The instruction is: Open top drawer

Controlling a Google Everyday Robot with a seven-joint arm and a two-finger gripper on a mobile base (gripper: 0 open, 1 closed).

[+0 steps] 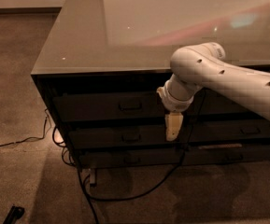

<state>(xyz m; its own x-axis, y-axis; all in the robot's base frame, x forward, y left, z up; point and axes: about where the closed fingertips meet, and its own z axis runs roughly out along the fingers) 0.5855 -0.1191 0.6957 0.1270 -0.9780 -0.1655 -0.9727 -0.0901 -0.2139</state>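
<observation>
The top drawer [92, 108] is the upper dark front in the left column of the cabinet, under the glossy top. It sits flush and closed, and its small metal loop handle [130, 106] is centred on it. My gripper [173, 127] hangs on the white arm [218, 76], pointing down in front of the cabinet. It is to the right of the handle and a little below it, level with the gap above the second drawer. It holds nothing that I can see.
Below are a second drawer [131, 137] and a third drawer [132, 160] with similar handles. A right column of drawers [250, 130] lies behind the arm. Black cables [125, 197] trail over the carpet in front of the cabinet. A small dark object [14, 214] lies on the floor at the bottom left.
</observation>
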